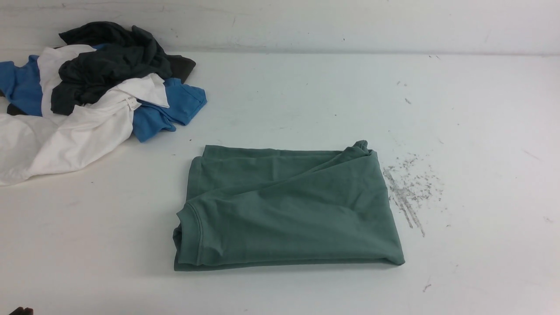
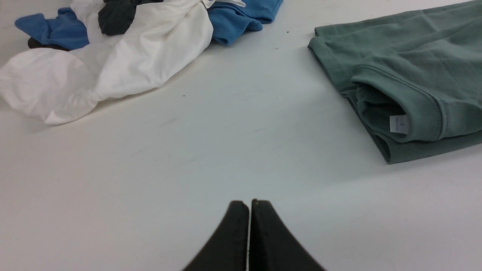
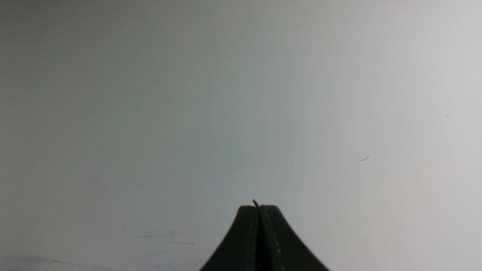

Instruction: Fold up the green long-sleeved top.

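With the green long-sleeved top (image 1: 297, 218) gathered into a compact, roughly rectangular bundle on the white table (image 1: 481, 183), right of the heaped white garment (image 1: 87, 135), the folding is judged to be at or near its end, though the upper layer is left slanting across the lower one. Nothing is gripped by the left gripper (image 2: 249, 205) or the right gripper (image 3: 258, 207), the jaws of each being closed together; if a neater finish is wanted, the slanted edge should be pinched lightly and squared.

The top (image 1: 297, 218) is muted green, its neck tag (image 2: 399, 124) white.
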Controlling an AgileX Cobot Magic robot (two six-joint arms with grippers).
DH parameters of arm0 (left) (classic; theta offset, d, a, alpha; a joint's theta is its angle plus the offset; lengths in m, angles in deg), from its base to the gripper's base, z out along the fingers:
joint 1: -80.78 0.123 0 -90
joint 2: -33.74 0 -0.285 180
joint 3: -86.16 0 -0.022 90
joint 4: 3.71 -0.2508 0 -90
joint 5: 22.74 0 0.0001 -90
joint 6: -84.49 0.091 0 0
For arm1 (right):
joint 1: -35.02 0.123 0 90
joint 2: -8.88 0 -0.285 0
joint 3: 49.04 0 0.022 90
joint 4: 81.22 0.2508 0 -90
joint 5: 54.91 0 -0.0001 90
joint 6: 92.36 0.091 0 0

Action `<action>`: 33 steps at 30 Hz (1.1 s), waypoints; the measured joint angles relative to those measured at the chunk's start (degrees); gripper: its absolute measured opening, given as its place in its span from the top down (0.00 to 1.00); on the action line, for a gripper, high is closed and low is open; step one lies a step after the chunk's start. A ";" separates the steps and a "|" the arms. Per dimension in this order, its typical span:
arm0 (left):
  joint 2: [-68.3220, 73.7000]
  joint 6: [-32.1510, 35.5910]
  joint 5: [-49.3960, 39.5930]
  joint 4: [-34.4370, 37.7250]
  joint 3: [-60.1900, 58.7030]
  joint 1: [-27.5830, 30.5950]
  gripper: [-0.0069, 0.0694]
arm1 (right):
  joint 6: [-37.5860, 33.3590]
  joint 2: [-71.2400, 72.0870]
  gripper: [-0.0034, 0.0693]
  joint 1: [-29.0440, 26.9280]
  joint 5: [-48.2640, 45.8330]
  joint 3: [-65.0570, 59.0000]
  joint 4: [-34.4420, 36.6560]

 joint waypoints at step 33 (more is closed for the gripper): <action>0.00 0.00 0.02 0.00 -0.07 0.00 0.91 | 2.66 -0.11 0.98 -26.77 -12.83 -27.72 -7.03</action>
